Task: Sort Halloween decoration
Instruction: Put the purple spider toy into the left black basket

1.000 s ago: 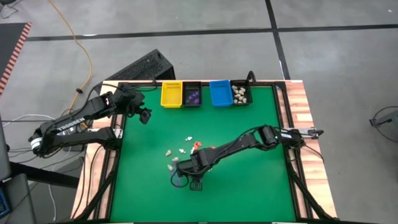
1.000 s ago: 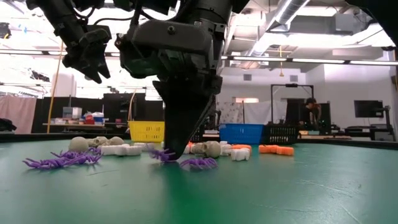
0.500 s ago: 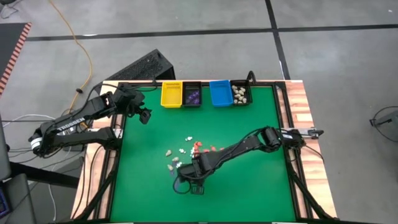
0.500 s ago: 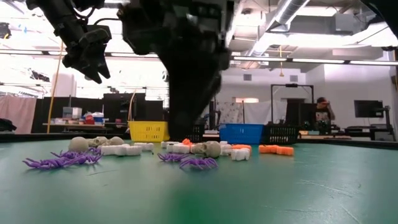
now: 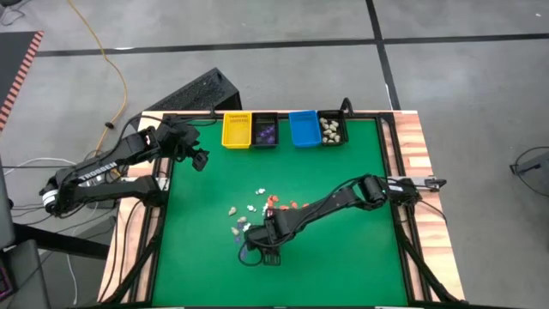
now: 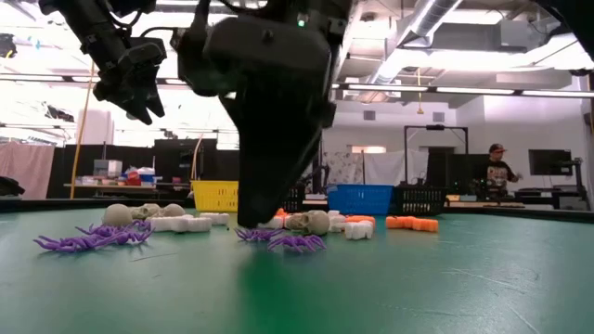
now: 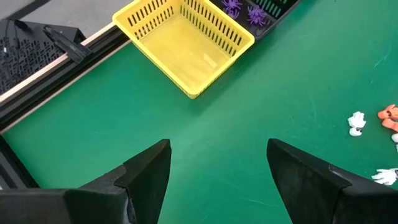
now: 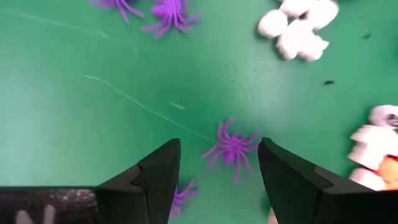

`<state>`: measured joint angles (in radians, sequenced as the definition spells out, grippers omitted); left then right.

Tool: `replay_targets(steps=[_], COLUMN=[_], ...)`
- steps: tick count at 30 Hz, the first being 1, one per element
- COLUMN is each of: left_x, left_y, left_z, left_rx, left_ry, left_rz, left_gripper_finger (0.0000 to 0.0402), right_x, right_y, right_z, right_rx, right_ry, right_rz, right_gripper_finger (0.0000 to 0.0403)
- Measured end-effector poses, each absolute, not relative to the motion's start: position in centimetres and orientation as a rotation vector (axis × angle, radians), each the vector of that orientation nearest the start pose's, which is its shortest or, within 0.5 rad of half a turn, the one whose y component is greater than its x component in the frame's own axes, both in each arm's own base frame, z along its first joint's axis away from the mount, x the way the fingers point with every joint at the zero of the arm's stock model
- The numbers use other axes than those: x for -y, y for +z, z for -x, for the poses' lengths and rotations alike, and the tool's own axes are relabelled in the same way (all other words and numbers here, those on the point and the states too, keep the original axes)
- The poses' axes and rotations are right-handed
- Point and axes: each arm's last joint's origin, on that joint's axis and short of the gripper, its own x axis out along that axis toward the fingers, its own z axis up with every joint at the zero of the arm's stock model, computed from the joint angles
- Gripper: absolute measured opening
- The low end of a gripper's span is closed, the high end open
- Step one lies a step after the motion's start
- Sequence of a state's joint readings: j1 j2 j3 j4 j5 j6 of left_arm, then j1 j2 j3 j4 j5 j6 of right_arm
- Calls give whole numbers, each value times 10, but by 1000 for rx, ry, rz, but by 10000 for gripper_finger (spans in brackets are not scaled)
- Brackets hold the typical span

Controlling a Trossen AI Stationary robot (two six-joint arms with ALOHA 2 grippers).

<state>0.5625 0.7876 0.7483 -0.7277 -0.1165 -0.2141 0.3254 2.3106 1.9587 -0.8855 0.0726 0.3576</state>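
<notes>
- The right pincer (image 8: 219,180) hangs low over the green desk (image 5: 343,257), fingers spread, gripping nothing; a purple spider (image 8: 231,147) lies between them.
- White pieces (image 8: 293,28) lie nearby, an orange one perhaps beside them.
- The left pincer (image 5: 199,160) waits partly open and empty near the yellow bin (image 5: 237,130).

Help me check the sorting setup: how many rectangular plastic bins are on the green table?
4, in a row along the far edge: a yellow slotted plastic bin, a black bin holding purple pieces, a blue bin, and another black bin holding cream pieces. None seem hidden.
</notes>
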Motion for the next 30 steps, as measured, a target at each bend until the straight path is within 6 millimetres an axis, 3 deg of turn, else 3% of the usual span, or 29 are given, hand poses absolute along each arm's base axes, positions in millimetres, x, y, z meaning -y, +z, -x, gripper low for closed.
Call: replay_targets(steps=[7, 17, 25, 30], left_x=[-83, -83, -83, -83], left_y=[274, 274, 274, 274], left_z=[-125, -125, -125, -125], left_rx=[-695, -695, -693, -693], left_ry=[724, 726, 729, 729], left_rz=[360, 359, 365, 366], left_gripper_finger=[256, 256, 256, 256], right_x=[-146, -145, -143, -131], right_y=[178, 177, 178, 193], right_z=[-458, -456, -457, -464], right_rx=[-1237, -1255, -1255, -1238], right_ry=[1, -3, -22, -33], right_rz=[-85, -81, -103, -116], right_gripper_finger=[195, 28, 16, 16])
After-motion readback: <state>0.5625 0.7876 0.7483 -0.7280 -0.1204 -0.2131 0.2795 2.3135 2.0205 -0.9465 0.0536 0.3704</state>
